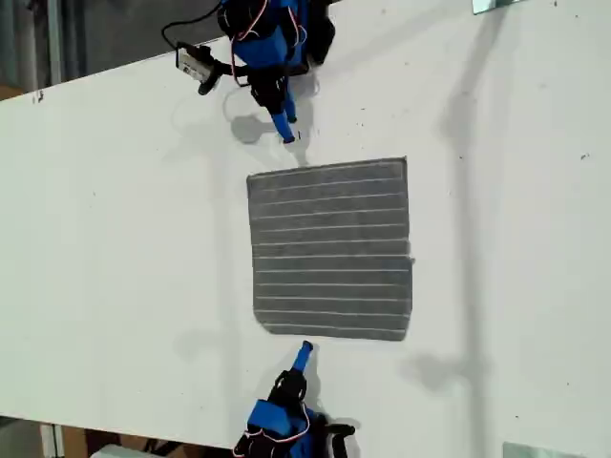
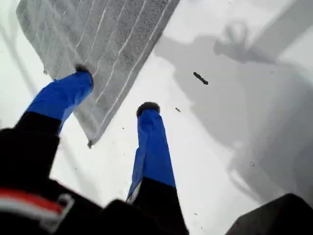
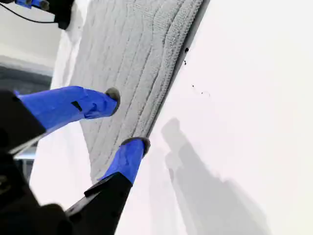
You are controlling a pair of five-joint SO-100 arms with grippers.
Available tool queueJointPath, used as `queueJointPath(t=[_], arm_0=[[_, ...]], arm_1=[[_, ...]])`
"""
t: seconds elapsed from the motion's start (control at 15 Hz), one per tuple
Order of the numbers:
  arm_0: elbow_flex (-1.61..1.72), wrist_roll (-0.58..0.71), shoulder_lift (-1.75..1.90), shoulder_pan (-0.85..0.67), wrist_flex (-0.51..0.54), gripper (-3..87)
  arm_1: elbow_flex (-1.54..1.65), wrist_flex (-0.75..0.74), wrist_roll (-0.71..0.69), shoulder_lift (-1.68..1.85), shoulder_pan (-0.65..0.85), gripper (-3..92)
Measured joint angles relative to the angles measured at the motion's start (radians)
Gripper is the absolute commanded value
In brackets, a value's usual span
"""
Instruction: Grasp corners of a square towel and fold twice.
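The grey towel (image 1: 329,248) with thin white stripes lies flat and spread out in the middle of the white table. My first gripper (image 1: 284,129) hangs just beyond the towel's far edge in the exterior view, near one corner (image 1: 252,179). In its wrist view it is open (image 2: 115,90), with one fingertip (image 2: 83,73) seen over the towel (image 2: 98,34) and a corner (image 2: 90,142) below the jaws. My second gripper (image 1: 304,353) stands at the towel's near edge, also open (image 3: 126,119), straddling the line of the towel's edge (image 3: 132,49). Neither holds cloth.
The white table (image 1: 115,267) ends in an edge at the exterior view's upper left. Small pale plates sit at that view's top right (image 1: 496,5) and bottom right (image 1: 554,450). A dark speck (image 2: 200,78) lies on the table beside my first gripper.
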Motion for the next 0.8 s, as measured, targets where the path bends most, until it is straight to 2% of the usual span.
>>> queueJointPath(t=[0.07,0.13,0.2,0.27,0.33,0.4,0.47,0.53,0.67,0.8], arm_0=[[-0.002,-0.009,0.0,-0.009,0.002,13.4],[-0.018,-0.109,0.0,-0.117,0.006,13.1],[-0.021,-0.204,0.0,-0.33,0.006,13.3],[-0.021,-0.201,0.0,-0.499,0.006,13.4],[-0.021,-0.193,0.002,-0.543,0.005,15.2],[-0.021,-0.193,0.002,-0.535,0.002,17.0],[-0.021,-0.187,0.002,-0.529,0.0,16.2],[-0.028,-0.173,0.002,-0.525,0.0,15.4],[-0.031,-0.104,0.002,-0.503,0.0,20.0],[-0.028,-0.103,0.002,-0.503,-0.025,21.4]], arm_1=[[0.008,-0.003,-0.002,0.0,0.014,51.7],[0.04,-0.029,0.009,-0.005,0.118,46.6],[0.057,-0.048,0.049,-0.002,0.164,35.3],[0.06,-0.051,0.054,0.0,0.13,31.1],[0.06,-0.051,0.046,0.0,0.129,33.3],[0.06,-0.051,0.015,0.0,0.126,32.5],[0.06,-0.052,-0.008,0.0,0.118,27.6],[0.06,-0.049,-0.011,0.002,0.115,31.3],[0.064,-0.083,-0.032,0.002,0.051,33.6],[0.052,-0.239,-0.114,-0.127,0.028,39.7]])
